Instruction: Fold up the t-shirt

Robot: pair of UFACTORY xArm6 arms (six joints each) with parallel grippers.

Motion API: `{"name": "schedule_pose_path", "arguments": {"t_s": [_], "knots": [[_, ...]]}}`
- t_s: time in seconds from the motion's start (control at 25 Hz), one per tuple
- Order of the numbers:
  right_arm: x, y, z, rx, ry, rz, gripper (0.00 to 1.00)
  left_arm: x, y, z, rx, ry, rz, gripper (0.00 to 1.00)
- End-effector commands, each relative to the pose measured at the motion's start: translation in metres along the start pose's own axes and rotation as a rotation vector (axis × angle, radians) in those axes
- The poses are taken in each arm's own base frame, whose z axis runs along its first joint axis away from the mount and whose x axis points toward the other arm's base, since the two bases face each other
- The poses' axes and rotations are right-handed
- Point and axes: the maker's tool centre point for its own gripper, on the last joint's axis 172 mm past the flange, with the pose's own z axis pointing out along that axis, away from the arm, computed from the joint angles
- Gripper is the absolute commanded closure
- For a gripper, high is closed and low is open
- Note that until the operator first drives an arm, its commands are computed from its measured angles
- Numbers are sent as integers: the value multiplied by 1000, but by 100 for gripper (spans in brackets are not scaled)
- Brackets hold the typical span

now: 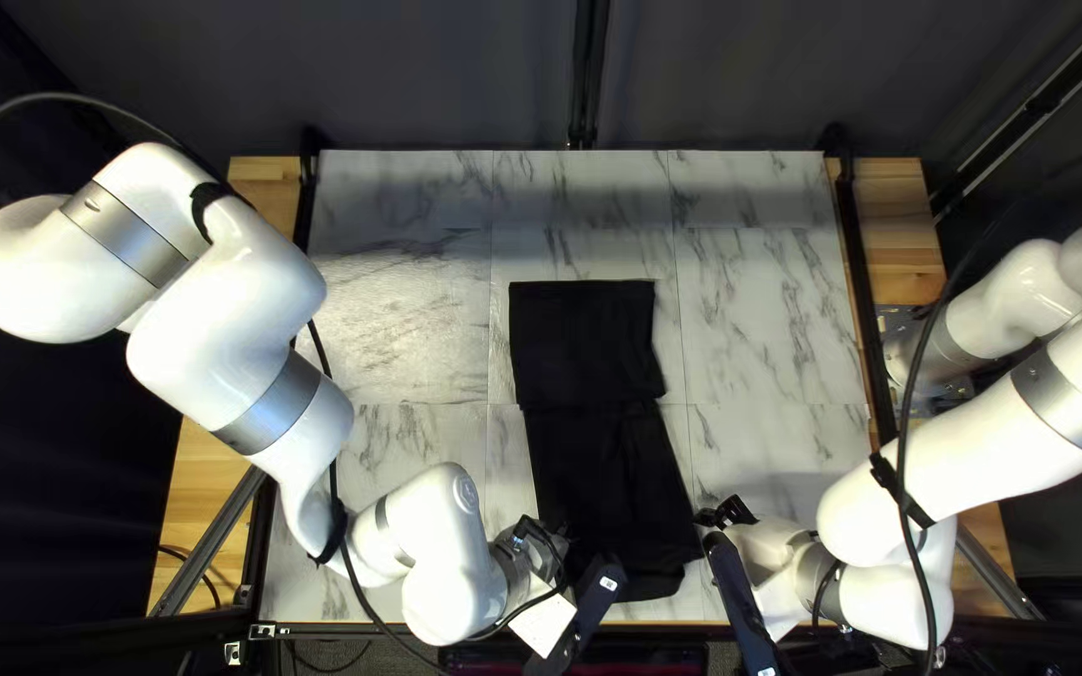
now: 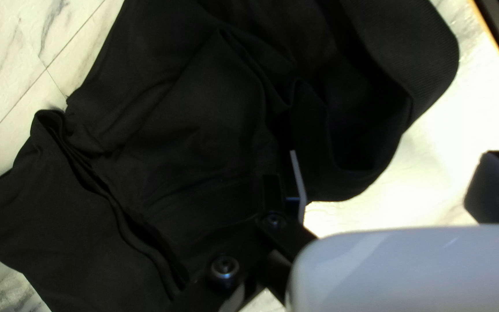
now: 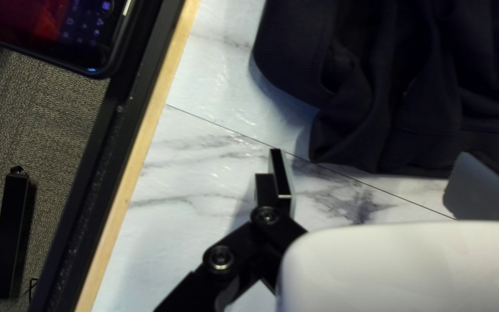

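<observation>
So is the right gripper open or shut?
Open. In its wrist view, the right gripper has its fingers wide apart, with the shirt ahead, not pinched between them.

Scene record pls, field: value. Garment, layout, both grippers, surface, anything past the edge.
garment: black T-shirt
layout: lengthwise from mid-table toward the near edge; far part fairly flat, near end rumpled
left gripper: open, one finger over the shirt, the other past its edge
right gripper: open, beside the shirt's near end
held: nothing
surface: marble-patterned tabletop
past near edge: device with a lit screen
fold status: unfinished, judging by the rumpled end
</observation>
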Motion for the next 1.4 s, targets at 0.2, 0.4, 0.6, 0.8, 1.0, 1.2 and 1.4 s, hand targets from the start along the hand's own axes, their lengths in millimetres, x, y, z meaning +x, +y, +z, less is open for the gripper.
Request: {"name": "schedule_pose_path", "arguments": {"t_s": [0.2,0.4,0.6,0.8,1.0,1.2,1.4], "knots": [[-1,-4,6,0,6,2,0,0,-5,5,-7,8,-2,14],[-1,-3,7,-2,9,2,100,-2,-6,8,-8,13,-7,100],[-1,-1,13,0,10,3,100,-3,-7,10,-8,13,-8,100],[-1,1,14,-3,13,6,100,-2,-7,10,-6,13,-7,100],[2,5,5,-15,13,3,100,-2,-9,8,0,12,-6,100],[5,12,-3,-29,17,-2,100,-8,-16,3,12,2,-11,100],[6,34,-14,-44,18,-5,100,-36,-35,-7,34,-24,-37,100]]}}
